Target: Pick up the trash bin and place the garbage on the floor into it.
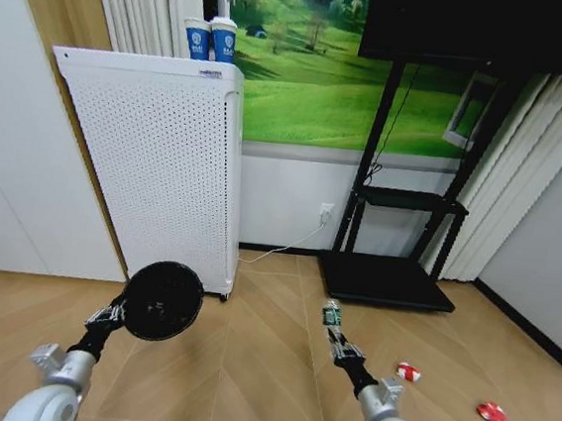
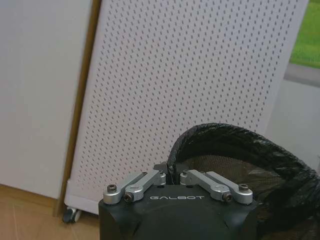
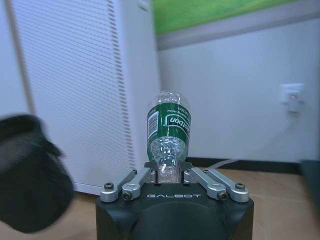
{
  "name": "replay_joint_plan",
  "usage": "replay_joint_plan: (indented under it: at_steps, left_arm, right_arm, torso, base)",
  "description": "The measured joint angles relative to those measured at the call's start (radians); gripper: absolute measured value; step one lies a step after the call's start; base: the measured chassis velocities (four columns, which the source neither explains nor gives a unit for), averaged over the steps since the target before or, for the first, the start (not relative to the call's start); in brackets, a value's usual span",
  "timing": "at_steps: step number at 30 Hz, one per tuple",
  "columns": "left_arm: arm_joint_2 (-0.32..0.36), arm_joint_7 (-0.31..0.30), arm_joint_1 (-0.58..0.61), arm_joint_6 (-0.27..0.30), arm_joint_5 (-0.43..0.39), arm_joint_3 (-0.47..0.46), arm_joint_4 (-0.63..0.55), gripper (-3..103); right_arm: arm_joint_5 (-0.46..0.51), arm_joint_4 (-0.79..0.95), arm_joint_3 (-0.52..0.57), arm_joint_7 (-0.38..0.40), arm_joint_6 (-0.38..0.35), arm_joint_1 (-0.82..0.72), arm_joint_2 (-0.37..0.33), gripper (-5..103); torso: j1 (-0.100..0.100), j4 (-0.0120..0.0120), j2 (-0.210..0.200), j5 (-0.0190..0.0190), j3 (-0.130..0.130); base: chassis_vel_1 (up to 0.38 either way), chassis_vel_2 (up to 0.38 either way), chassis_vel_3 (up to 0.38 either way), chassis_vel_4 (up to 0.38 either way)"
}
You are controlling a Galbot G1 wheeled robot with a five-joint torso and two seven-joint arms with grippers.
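Note:
My left gripper [image 1: 118, 311] is shut on the rim of the black trash bin [image 1: 162, 301], held off the floor at the left with its mouth facing the camera. In the left wrist view the fingers [image 2: 172, 176] pinch the bin's rim [image 2: 225, 137]. My right gripper [image 1: 335, 331] is shut on a clear plastic bottle with a green label [image 1: 331, 316], raised over the floor in the middle. The right wrist view shows this bottle [image 3: 169, 127] standing up from the closed gripper [image 3: 170, 175], with the bin [image 3: 31, 180] off to one side. Two red-and-white wrappers [image 1: 408, 372] [image 1: 490, 413] lie on the herringbone floor [image 1: 246, 366] at the right.
A tall white perforated cabinet [image 1: 162, 154] stands just behind the bin, with two blue-and-white cups [image 1: 210, 39] on top. A black stand [image 1: 398, 237] with a low base sits at the back right. A white cable [image 1: 293, 242] runs from a wall socket along the floor.

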Motion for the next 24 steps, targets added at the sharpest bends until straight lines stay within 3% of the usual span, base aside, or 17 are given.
replay_joint_plan:
  at_steps: [1,3,5,7,8,11,13,15,19,24]
  left_arm:
    - [0.034,0.018,-0.056,0.003,-0.012,0.069,0.061,7]
    - [0.042,0.024,-0.075,0.003,-0.016,0.093,0.079,7]
    - [0.074,0.056,-0.188,-0.001,-0.041,0.212,0.169,7]
    - [0.085,0.093,-0.29,-0.012,-0.055,0.31,0.236,7]
    - [0.085,0.093,-0.29,-0.012,-0.055,0.31,0.236,7]
    - [0.088,0.148,-0.402,-0.006,-0.069,0.44,0.287,7]
    - [0.088,0.157,-0.416,-0.004,-0.07,0.462,0.291,7]
    - [0.088,0.196,-0.465,0.016,-0.073,0.546,0.3,7]
    - [0.088,0.211,-0.476,0.022,-0.073,0.575,0.301,7]
    - [0.087,0.27,-0.488,0.037,-0.07,0.665,0.293,7]
  right_arm:
    - [-0.005,0.032,-0.025,-0.027,0.013,-0.012,-0.003,20]
    - [-0.007,0.039,-0.034,-0.035,0.019,-0.016,-0.002,20]
    - [-0.032,0.03,-0.078,-0.075,0.063,-0.026,0.005,19]
    - [-0.08,0.006,-0.109,-0.118,0.097,-0.029,0.01,19]
    - [-0.08,0.006,-0.109,-0.118,0.097,-0.029,0.01,19]
    - [-0.113,-0.007,-0.165,-0.128,0.106,-0.016,0.013,19]
    - [-0.118,-0.01,-0.175,-0.128,0.106,-0.011,0.016,19]
    - [-0.132,-0.025,-0.207,-0.126,0.103,0.009,0.027,19]
    - [-0.136,-0.033,-0.217,-0.126,0.103,0.017,0.03,19]
    - [-0.147,-0.062,-0.238,-0.125,0.109,0.036,0.03,19]
  torso:
    - [0.0,0.0,0.0,-0.0005,0.0]
    - [0.0,-0.0004,0.0,-0.0005,0.0]
    - [0.0,-0.0013,0.0,-0.0002,0.0]
    - [0.0,-0.0015,0.0,-0.0001,0.0]
    - [0.0,-0.0015,0.0,-0.0001,0.0]
    - [0.0,-0.001,0.0,-0.0002,0.0]
    - [0.0,-0.001,0.0,-0.0001,0.0]
    - [0.0,-0.0009,0.0,0.0,0.0]
    - [0.0,-0.001,0.0,0.0,0.0]
    - [0.0,-0.0009,0.0,-0.0001,0.0]
  base:
    - [0.0,0.0,0.0,0.0]
    - [0.0,0.0,0.0,0.0]
    - [0.0,0.0,0.0,0.0]
    - [0.0,0.0,0.0,0.0]
    - [0.0,0.0,0.0,0.0]
    - [0.0,0.0,0.0,0.0]
    - [0.0,0.0,0.0,0.0]
    - [0.0,0.0,0.0,0.0]
    - [0.0,0.0,0.0,0.0]
    - [0.0,0.0,0.0,0.0]
